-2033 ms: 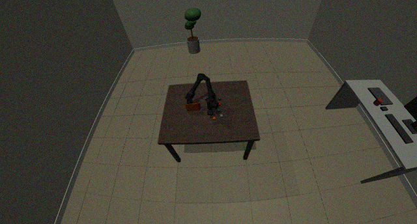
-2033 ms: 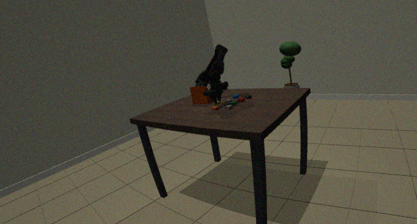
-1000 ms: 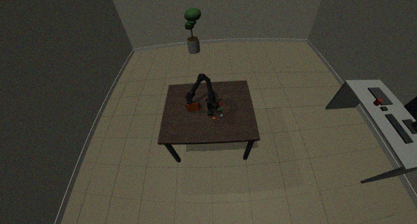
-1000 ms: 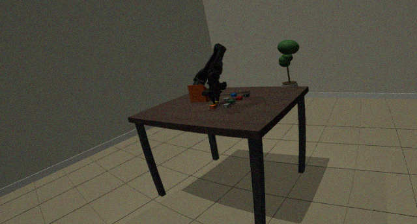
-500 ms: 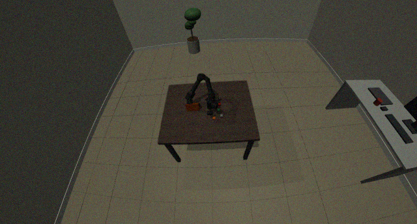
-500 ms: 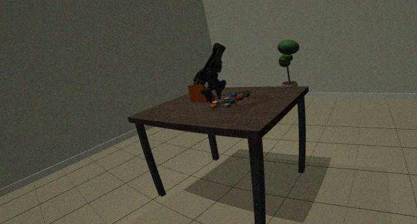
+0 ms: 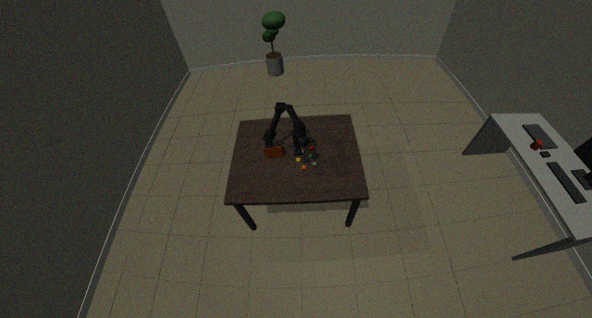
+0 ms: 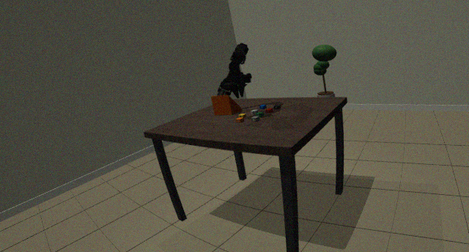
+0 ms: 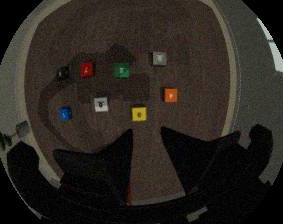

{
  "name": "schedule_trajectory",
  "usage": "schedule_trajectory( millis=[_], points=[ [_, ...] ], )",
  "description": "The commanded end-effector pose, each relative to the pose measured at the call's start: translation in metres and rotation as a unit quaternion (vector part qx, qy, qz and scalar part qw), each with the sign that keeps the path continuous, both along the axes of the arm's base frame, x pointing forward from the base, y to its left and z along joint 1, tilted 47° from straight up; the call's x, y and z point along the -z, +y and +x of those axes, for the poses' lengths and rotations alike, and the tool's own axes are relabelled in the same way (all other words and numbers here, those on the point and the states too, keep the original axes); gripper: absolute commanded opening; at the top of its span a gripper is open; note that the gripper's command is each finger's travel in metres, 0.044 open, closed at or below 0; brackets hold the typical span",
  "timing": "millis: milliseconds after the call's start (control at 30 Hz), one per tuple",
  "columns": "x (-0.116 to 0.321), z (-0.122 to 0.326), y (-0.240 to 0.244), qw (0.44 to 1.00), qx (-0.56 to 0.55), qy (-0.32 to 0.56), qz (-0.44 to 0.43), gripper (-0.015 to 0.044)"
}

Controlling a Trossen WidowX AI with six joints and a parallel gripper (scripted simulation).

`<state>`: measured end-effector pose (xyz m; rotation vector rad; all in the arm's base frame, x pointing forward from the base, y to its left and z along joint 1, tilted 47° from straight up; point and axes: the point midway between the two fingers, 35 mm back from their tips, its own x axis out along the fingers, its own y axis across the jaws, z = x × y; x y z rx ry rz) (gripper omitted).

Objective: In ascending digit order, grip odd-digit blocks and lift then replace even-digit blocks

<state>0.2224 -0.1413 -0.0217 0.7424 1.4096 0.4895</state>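
Blocks (image 7: 310, 155) (image 8: 259, 114) (image 9: 122, 70), set apart on the table (image 7: 259, 184) (image 8: 220, 132) (image 9: 152, 30). From left in the wrist view: black block (image 8: 277, 106) (image 9: 63, 73), digit unreadable, order easily mistaken; white block (image 7: 302, 151) (image 8: 254, 112) (image 9: 101, 104), dim too; yellow block (image 7: 298, 159) (image 8: 242, 115) (image 9: 139, 114), ahead of the pincer (image 7: 298, 152) (image 8: 241, 97) (image 9: 146, 131), moderately wide, empty, liable to nudge by descending off-centre; orange block (image 7: 303, 167) (image 8: 239, 120) (image 9: 170, 95), at risk from a sideways sweep.

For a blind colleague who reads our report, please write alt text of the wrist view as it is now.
The open, empty pincer points toward eight small blocks on a dark brown table: yellow nearest, then orange, white, blue, green, red, gray and black.
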Motion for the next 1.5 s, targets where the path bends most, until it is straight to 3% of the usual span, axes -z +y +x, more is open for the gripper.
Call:
schedule_trajectory(
  millis=[0,267,500,667,900,1100,1267,1467],
  points=[
    [-0.006,-0.002,-0.002,1.000,-0.007,0.002,0.002,0.0120],
    [-0.008,-0.001,-0.001,1.000,-0.007,0.002,0.002,0.0120],
    [-0.087,0.032,0.065,1.000,-0.004,0.004,-0.006,0.0120],
    [-0.143,0.031,0.126,1.000,-0.007,0.002,0.005,0.0120],
    [-0.150,0.029,0.134,1.000,-0.008,0.002,0.007,0.0120],
    [-0.102,0.038,0.184,1.000,-0.007,0.001,0.007,0.0278],
    [-0.095,0.038,0.193,1.000,-0.008,0.001,0.009,0.0400],
    [-0.091,0.039,0.197,1.000,-0.008,0.001,0.008,0.0400]
  ],
)
